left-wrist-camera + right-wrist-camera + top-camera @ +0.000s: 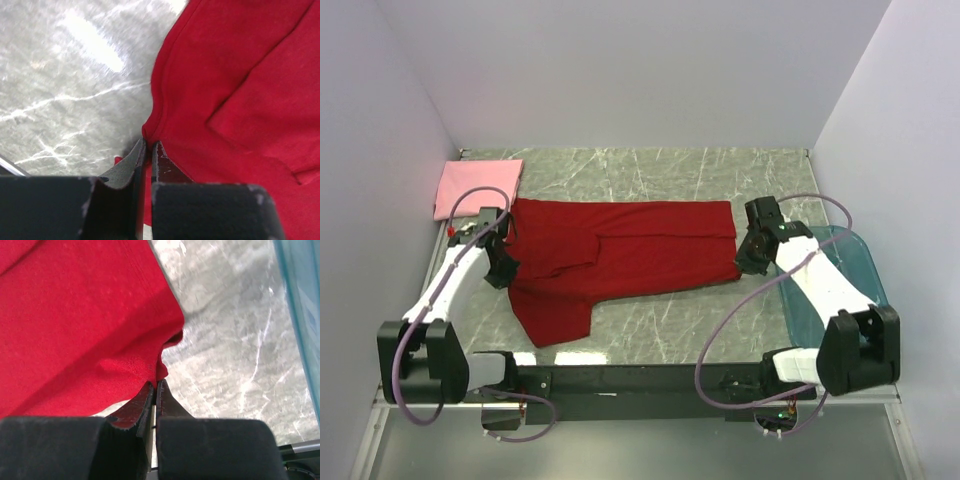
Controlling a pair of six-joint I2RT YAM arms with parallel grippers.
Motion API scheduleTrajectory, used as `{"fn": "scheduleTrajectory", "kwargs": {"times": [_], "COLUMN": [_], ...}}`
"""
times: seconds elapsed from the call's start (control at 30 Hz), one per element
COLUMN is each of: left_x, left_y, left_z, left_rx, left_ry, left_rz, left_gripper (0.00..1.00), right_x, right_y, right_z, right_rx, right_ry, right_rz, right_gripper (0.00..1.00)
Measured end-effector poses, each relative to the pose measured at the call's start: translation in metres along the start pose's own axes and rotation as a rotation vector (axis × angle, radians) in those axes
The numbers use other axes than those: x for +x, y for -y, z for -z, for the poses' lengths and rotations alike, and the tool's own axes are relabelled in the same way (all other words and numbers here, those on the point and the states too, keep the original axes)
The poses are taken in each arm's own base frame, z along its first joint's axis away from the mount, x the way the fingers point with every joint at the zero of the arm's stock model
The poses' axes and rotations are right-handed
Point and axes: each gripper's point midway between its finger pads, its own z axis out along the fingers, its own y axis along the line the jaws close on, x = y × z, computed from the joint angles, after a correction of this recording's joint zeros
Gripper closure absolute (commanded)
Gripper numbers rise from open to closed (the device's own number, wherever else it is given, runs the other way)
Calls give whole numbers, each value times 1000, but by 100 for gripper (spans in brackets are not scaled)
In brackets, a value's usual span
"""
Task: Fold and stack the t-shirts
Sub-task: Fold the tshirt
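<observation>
Opposite edges of the red t-shirt (650, 250) are pinched between the closed fingers of the left gripper (148, 150) and right gripper (156, 388).

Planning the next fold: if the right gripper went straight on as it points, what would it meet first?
The deep red t-shirt: the right gripper is shut on its edge. Past that, probably the marble table; depth is unclear.

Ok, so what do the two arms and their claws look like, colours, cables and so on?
Both the left arm and right arm have white shells between chunky black joints. A thin lilac cable loops loosely along each. The left claw and right claw are black, each with two flat, tapering fingers.
</observation>
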Motion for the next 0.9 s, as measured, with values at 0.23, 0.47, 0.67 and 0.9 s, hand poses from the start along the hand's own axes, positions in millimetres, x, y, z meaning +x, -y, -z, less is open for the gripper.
{"fn": "scheduleTrajectory", "kwargs": {"times": [0.23,0.47,0.67,0.9], "left_x": [-22,-40,-55,-66], "left_y": [19,39,60,73], "left_z": [-3,-12,-20,-29], "left_rx": [-3,-5,-3,-1], "left_ry": [-21,-42,-50,-50], "left_rz": [-11,-36,-85,-135], "left_gripper": [94,95,97,97], "right_x": [-10,-29,-32,-33], "right_y": [-3,-7,-9,-7], "right_z": [-17,-31,-46,-59], "right_rx": [40,54,69,86], "right_ry": [-39,-40,-53,-58], "right_rz": [18,19,34,36], "right_gripper": [100,100,100,100]}}
